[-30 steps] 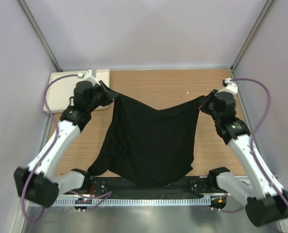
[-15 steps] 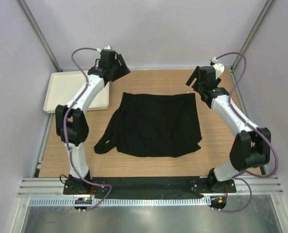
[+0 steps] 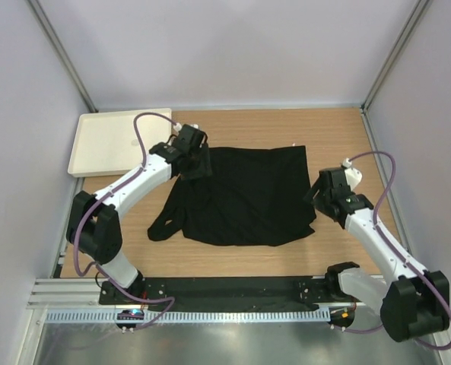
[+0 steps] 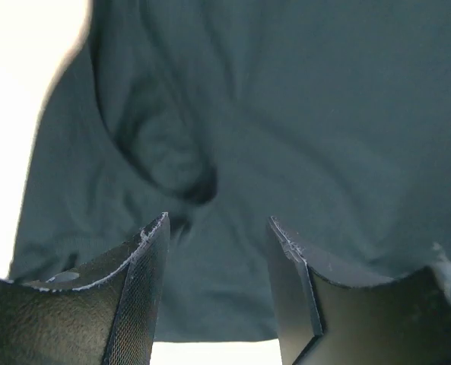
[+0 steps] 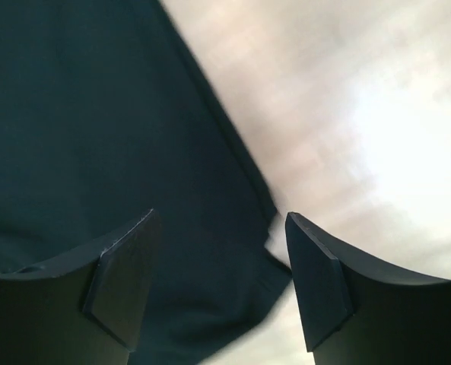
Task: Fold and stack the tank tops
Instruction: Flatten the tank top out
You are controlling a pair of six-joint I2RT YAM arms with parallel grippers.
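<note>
The black tank top (image 3: 248, 199) lies spread out. The left gripper (image 4: 217, 255) hovers at its far-left corner and the right gripper (image 5: 219, 270) at its right edge, both open and empty.

No legible text, label, brand, number or sign anywhere in these views.

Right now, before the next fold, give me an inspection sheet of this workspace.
Surface: wooden table, light brown.
Job's things: one black tank top spread flat, straps rumpled at the near left.
Clutter: cream tray at the far left corner.
End effectors: left end effector open over the top's far left corner; right end effector open at its right edge; neither holds cloth.
Cables: purple cables loop along both arms, off the cloth.
Surroundings: grey walls; metal rail at the near edge.
</note>
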